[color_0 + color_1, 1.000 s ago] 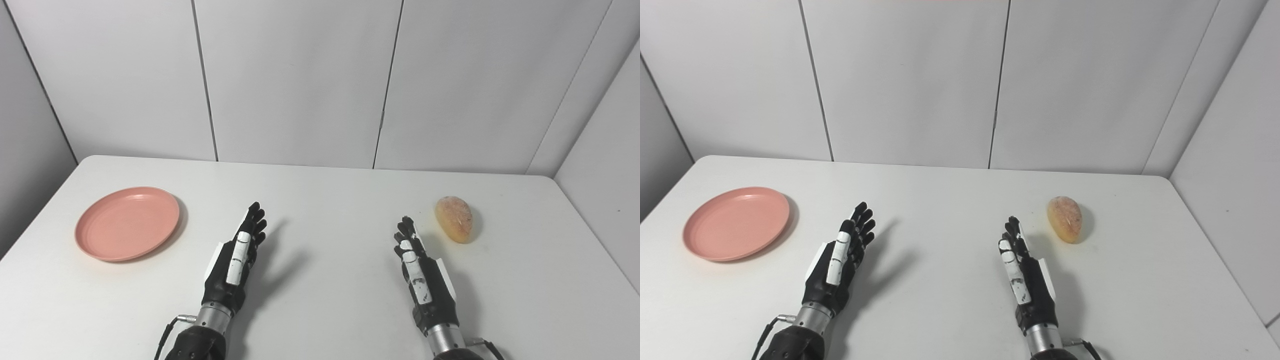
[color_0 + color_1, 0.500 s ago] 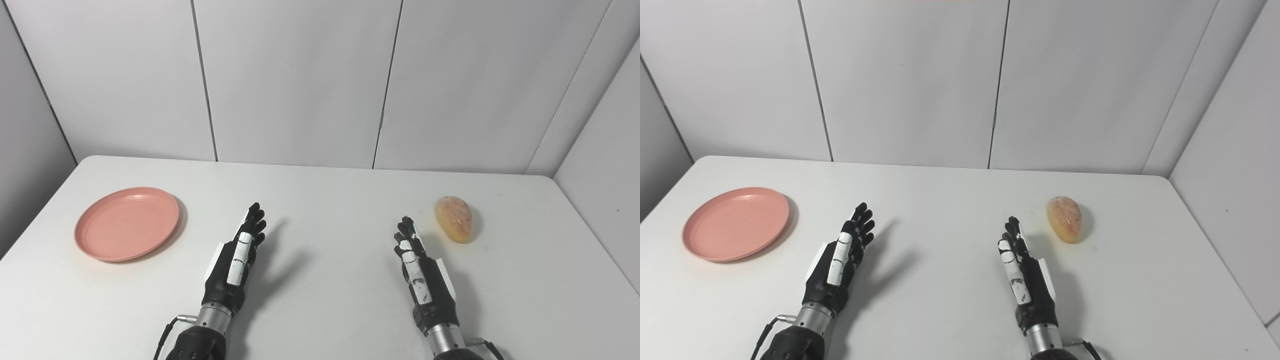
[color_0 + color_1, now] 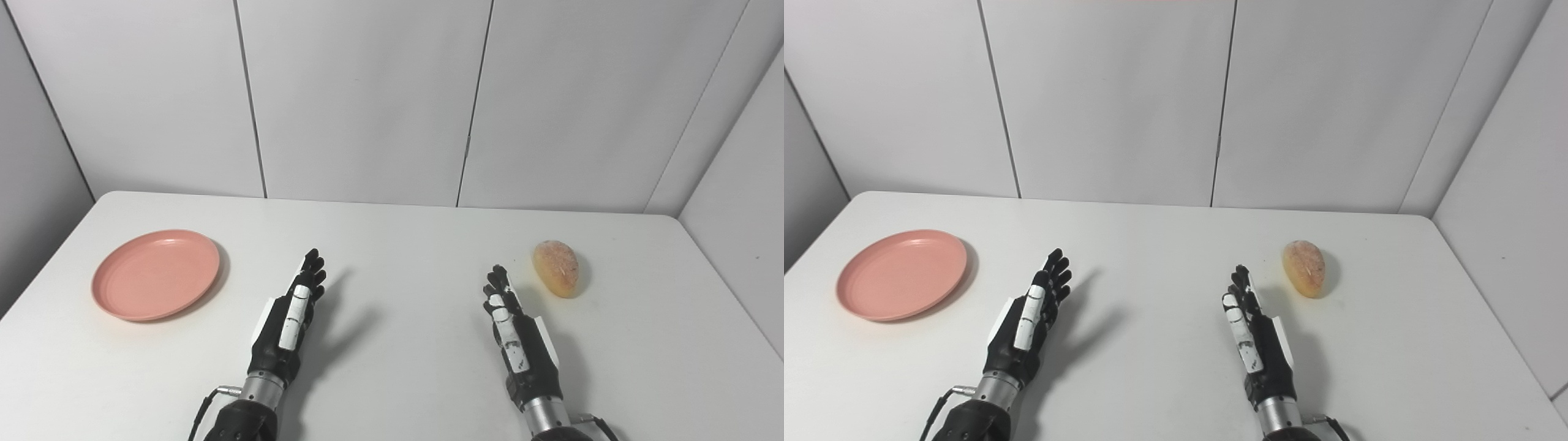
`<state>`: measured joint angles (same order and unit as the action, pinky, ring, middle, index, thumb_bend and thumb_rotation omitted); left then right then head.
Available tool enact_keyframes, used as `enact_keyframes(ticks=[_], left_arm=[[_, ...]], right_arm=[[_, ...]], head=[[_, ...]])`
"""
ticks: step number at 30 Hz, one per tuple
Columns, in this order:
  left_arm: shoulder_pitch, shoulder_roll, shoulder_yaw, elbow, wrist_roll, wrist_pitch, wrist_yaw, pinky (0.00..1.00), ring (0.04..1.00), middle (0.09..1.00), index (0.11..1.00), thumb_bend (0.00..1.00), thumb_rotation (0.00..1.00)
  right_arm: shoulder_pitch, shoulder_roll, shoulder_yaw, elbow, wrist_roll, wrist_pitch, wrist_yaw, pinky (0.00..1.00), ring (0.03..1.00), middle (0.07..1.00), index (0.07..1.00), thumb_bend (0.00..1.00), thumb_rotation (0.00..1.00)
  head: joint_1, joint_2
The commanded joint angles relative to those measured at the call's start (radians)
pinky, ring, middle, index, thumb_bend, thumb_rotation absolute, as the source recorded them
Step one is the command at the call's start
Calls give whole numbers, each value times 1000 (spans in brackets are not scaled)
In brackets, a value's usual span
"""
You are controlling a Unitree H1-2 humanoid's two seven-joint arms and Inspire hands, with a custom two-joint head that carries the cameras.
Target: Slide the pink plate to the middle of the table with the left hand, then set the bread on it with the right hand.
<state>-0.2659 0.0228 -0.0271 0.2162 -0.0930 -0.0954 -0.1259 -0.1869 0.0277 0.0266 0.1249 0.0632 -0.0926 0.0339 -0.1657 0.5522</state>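
So, largest first:
Bench (image 3: 392,245): white, unchanged over the last second; carries everything below.
Pink plate (image 3: 155,274): far left of bench, not shifted; well apart from the middle.
Left hand (image 3: 288,321): near centre-left, edge-on, fingers straight and apart, holding nothing; barely moved, well short of plate.
Right hand (image 3: 517,337): centre-right, fingers extended, holding nothing; same place as before.
Bread (image 3: 556,268): right side, near right fingertips, untouched.
Meaning: nothing changed; slide likely not begun, first reach toward plate pending.

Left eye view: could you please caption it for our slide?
Both open hands, left hand and right hand, wait between pink plate and bread.
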Motion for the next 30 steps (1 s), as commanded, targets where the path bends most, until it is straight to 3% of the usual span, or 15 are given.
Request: enact_keyframes(ticks=[1,30], left_arm=[[22,-3,0,18,7,-15,5,1000,1000,1000,1000,735,1000],[24,1,-2,17,8,-8,-4,1000,1000,1000,1000,738,1000]], right_arm=[[-34,1,-4,-24,-4,-28,-1,1000,1000,1000,1000,608,884],[-36,-7,8,-19,-53,-48,-2,1000,1000,1000,1000,614,882]], head=[[1,0],[1,0]])
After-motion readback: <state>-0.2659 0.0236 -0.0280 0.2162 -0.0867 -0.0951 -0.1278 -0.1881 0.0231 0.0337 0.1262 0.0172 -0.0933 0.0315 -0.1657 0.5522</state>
